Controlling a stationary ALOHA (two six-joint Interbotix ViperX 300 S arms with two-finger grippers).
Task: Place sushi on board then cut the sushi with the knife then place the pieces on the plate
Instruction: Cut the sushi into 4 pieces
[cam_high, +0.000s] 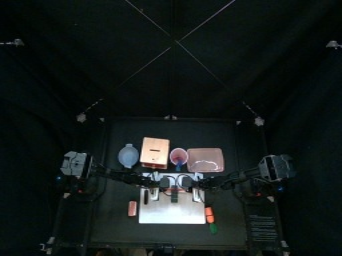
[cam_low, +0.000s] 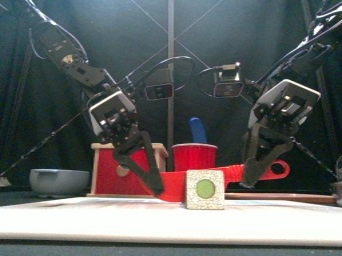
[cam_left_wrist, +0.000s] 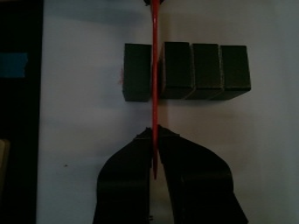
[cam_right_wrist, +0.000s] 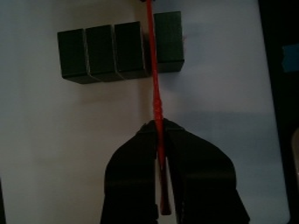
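The dark green sushi roll of several blocks lies on the white cutting board. Its end face with a green middle points to the front. A red toy knife lies across the roll, its thin blade in the seam between the end block and the others. My left gripper is shut on one end of the knife and my right gripper on the other. Both hang low over the board, the left gripper and right gripper on either side of the roll.
Along the back stand a blue-grey bowl, the wooden box with a red drawer front, a red cup holding a blue knife, and the pink tray behind the board's right side.
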